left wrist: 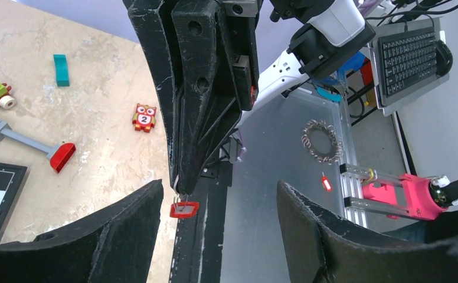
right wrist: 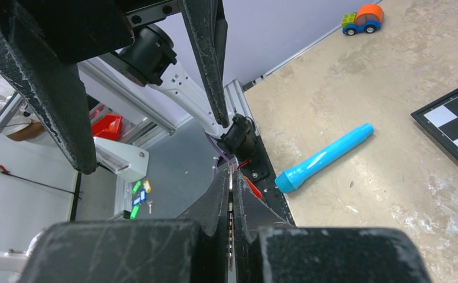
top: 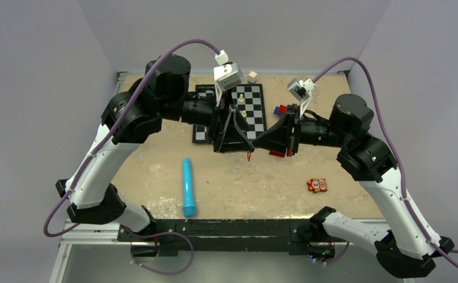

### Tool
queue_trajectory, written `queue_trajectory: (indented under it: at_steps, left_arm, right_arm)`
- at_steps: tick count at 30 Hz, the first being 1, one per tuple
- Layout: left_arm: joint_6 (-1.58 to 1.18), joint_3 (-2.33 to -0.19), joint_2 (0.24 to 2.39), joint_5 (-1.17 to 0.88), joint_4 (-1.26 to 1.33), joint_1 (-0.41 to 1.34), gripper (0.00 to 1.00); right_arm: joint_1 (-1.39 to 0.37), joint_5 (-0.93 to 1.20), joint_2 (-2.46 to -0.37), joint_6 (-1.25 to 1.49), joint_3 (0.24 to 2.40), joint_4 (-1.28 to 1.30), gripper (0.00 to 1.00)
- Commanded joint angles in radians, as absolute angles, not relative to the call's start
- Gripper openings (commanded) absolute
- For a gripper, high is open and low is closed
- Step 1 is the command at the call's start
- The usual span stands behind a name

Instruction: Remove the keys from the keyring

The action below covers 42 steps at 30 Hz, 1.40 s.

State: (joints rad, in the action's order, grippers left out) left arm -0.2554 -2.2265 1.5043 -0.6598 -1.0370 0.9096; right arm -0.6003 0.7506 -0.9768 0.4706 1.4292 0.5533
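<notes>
My right gripper is shut on the key, a thin silver metal strip seen edge-on between its pads. The keyring's red tag with a white centre hangs on its thin ring just below those shut fingertips. It shows as a red speck in the top view. My left gripper is open wide. Its two fingers stand on either side of the right gripper's tip and the tag without touching them. Both grippers meet above the table's middle, the left and the right.
A blue cylinder lies at the near left. A chessboard with white pieces lies behind the grippers. An orange owl toy marked 2 is at the right. A red block-headed toy and a teal block lie farther back.
</notes>
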Motion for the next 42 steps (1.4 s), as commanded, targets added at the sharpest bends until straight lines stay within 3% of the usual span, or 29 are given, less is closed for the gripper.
queue_trajectory:
  at_steps: [1,7,30,39,42]
  left_arm:
    - [-0.282,-2.218,1.5,-0.7,-0.994,0.904,0.74]
    - [-0.309,-2.173,1.492,-0.727,-0.944,0.904,0.73]
    - [-0.289,-2.101,1.452,-0.707,-0.951,0.904,0.58]
    - [-0.266,-2.112,1.439,-0.67,-0.967,0.904,0.44]
    - [-0.265,-2.111,1.441,-0.671,-0.97,0.904,0.36]
  right_arm:
    - [-0.603,0.749,-0.962,0.464,1.466,0.531,0.0]
    - [-0.603,0.72,-0.957,0.462,1.481,0.534,0.0]
    - [-0.604,0.748,-0.952,0.512,1.477,0.444,0.0]
    - [-0.604,0.764,-0.947,0.519,1.464,0.43,0.0]
    - [-0.603,0.766,-0.956,0.526,1.472,0.415,0.0]
